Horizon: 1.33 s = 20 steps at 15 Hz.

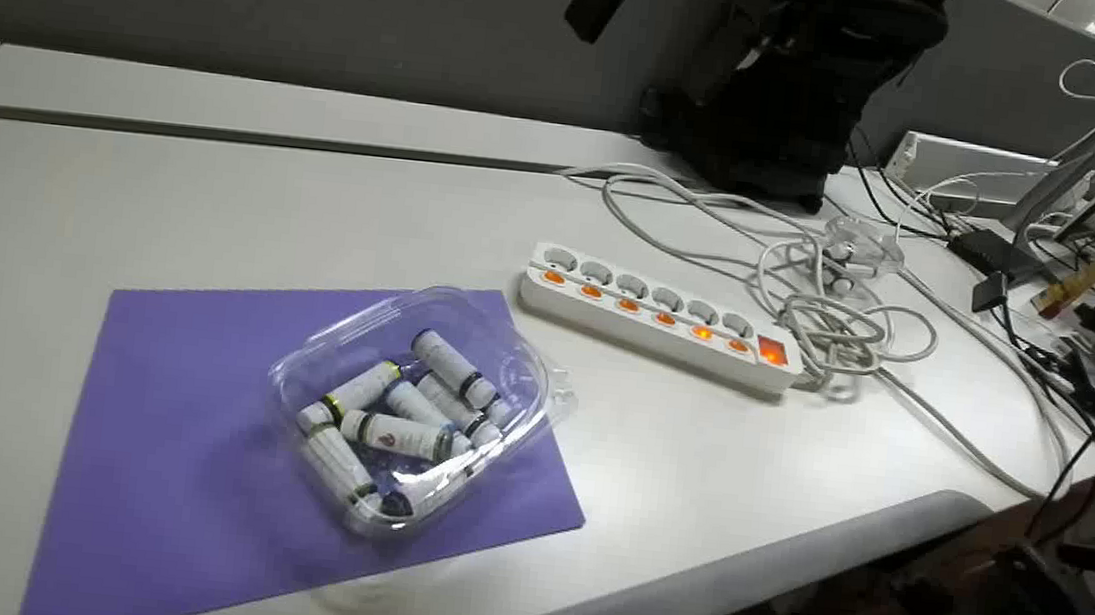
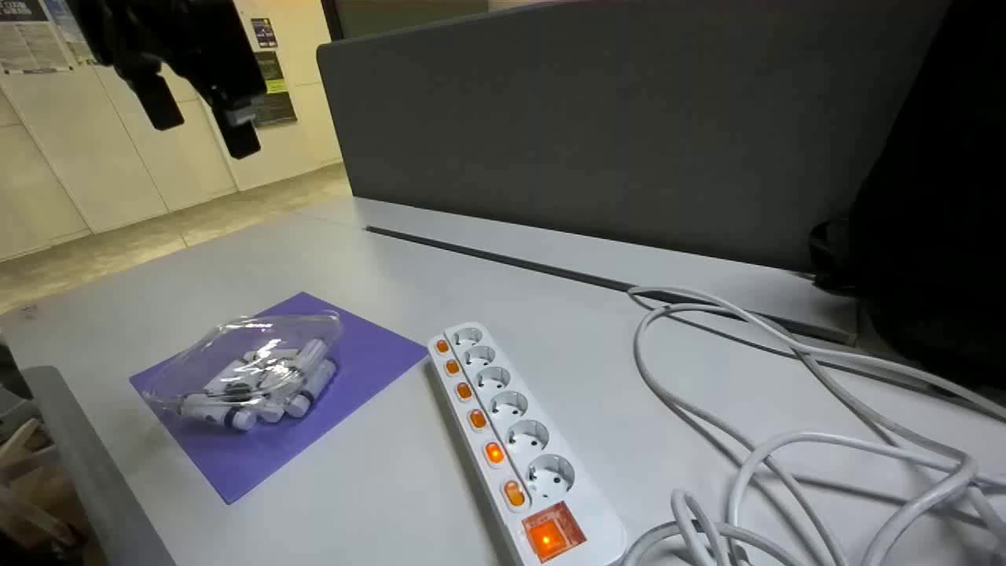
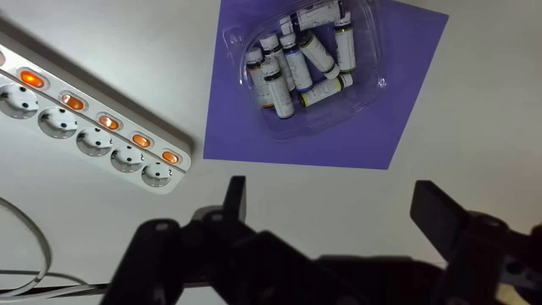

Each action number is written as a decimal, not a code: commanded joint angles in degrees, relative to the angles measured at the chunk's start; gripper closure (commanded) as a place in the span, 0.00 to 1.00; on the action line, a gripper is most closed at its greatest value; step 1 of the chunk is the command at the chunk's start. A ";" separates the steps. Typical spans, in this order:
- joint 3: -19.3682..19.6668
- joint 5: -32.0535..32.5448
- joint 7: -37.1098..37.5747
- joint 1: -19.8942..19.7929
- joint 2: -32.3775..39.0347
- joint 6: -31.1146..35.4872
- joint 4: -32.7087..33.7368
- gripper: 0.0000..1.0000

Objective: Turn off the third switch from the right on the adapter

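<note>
The adapter is a white power strip [image 1: 650,342] lying on the white desk, with a row of sockets, small orange switches and a larger lit red switch [image 1: 772,351] at its right end. It also shows in an exterior view [image 2: 483,424] and, partly cut off, in the wrist view [image 3: 95,127]. One small switch [image 1: 703,333] glows brightly, second from the red switch; it also glows in an exterior view [image 2: 494,453] and in the wrist view [image 3: 31,79]. My gripper [image 3: 332,192] is open and empty, high above the desk and away from the strip; it also shows in an exterior view [image 2: 200,130].
A clear plastic container [image 1: 301,364] with several small vials stands on a purple mat [image 1: 164,431] beside the strip. Loose grey cables [image 1: 835,350] lie at the strip's end. A black backpack [image 1: 788,100] stands against the grey partition [image 1: 285,11] behind the desk.
</note>
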State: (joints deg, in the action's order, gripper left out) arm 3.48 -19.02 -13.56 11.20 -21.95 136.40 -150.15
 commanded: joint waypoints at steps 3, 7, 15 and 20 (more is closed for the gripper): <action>-0.73 -0.33 -0.22 -0.74 0.03 -0.18 0.08 0.00; -0.73 -0.33 -0.23 -0.74 0.03 -0.18 0.08 0.00; -1.20 1.60 1.99 -3.01 1.34 4.29 -1.02 0.00; -0.09 2.86 3.90 -7.65 6.28 11.74 -2.88 0.00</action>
State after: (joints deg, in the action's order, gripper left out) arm 3.10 -17.88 -13.00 5.80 -18.35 144.94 -152.41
